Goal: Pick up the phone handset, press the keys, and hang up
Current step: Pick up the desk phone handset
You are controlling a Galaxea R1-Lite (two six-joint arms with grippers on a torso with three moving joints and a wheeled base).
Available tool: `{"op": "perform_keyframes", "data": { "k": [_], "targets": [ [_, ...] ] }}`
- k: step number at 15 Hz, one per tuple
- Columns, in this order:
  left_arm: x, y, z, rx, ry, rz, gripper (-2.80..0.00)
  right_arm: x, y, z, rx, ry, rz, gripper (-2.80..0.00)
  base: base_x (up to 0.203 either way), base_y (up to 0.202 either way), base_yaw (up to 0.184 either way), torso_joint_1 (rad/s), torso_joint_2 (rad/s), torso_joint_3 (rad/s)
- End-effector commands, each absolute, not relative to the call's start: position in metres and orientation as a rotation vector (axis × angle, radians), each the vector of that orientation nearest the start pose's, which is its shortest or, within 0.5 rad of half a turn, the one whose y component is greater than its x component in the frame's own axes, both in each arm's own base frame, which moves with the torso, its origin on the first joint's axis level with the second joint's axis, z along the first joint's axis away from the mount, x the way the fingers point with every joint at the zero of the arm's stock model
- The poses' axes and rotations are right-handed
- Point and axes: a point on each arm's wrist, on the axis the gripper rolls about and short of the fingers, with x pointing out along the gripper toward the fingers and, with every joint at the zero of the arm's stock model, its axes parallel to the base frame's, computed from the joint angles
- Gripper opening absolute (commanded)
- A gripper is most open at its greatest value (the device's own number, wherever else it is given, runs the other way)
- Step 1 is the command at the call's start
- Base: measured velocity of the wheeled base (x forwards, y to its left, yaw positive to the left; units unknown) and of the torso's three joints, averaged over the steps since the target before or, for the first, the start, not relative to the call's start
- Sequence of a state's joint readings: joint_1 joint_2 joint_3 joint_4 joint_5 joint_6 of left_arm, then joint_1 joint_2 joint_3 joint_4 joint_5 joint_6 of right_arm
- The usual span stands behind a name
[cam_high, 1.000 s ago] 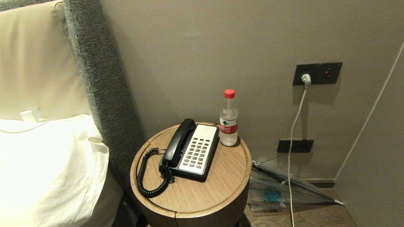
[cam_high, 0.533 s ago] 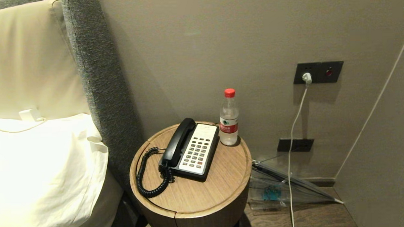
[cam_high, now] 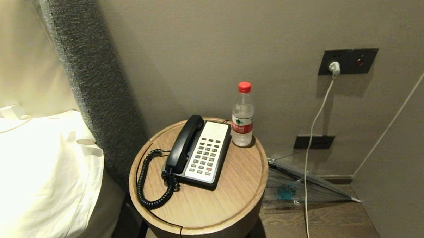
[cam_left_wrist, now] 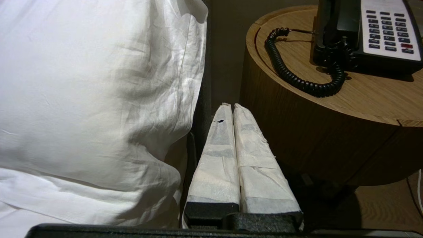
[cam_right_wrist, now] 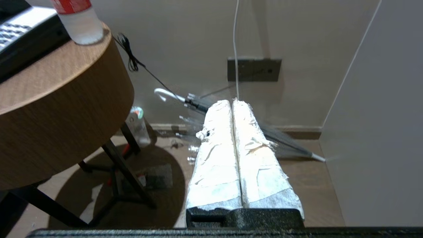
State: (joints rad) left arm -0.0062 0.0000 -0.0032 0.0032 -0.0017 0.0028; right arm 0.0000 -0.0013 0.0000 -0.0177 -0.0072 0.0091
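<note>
Phone handset [cam_high: 184, 144] lay seated in its cradle along one side of the black-and-white phone base [cam_high: 207, 152], its coiled cord [cam_high: 147, 184] looping out over the round wooden tabletop [cam_high: 215, 207]. Neither arm showed from the head camera. The left pincer [cam_left_wrist: 230, 107] hung low beside the drum of that tabletop, its padded fingers pressed together with nothing between them; the handset sat above it and well off toward the far side, with the white pillow [cam_left_wrist: 92, 92] close on its other flank. The right pincer [cam_right_wrist: 233, 102] was likewise closed and empty, down near the floor, with the water bottle [cam_right_wrist: 81, 26] and the tabletop edge up above it and to one side, and a folded umbrella [cam_right_wrist: 284, 138] lying just beyond its tips.

To my eye the step in hand was only the approach, nothing yet lifted. Doing it well would mean raising the left pincer clear of the tabletop rim before moving inward, spreading the fingers early, and coming down across the slim middle of the handset rather than its blocky ends. I would keep away from the cord loop, which could snag and drag the base. The bottle stood just beside the base [cam_high: 243, 114], so any sideways shove of the phone risked tipping it.
</note>
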Motion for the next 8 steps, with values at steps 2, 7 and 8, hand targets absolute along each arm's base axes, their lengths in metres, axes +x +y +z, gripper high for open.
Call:
{"op": "perform_keyframes", "data": {
  "k": [2,7,8],
  "targets": [
    [-0.023,0.0001,0.076,0.003,0.0,-0.008,-2.8,-0.0238,-0.0002,0.0766,0.009,-0.031,-0.008,-2.8,0.0,0.0,0.0,0.0,0.0,-0.2],
    [-0.023,0.0001,0.076,0.003,0.0,-0.006,-2.8,-0.0238,-0.0002,0.0766,0.009,-0.031,-0.008,-2.8,0.0,0.0,0.0,0.002,0.0,-0.2],
    [-0.023,0.0001,0.0761,0.002,-0.001,-0.008,-2.8,-0.0238,-0.0002,0.0766,0.009,-0.031,-0.008,-2.8,0.0,0.0,0.0,-0.001,0.0,-0.196]
  ]
}}
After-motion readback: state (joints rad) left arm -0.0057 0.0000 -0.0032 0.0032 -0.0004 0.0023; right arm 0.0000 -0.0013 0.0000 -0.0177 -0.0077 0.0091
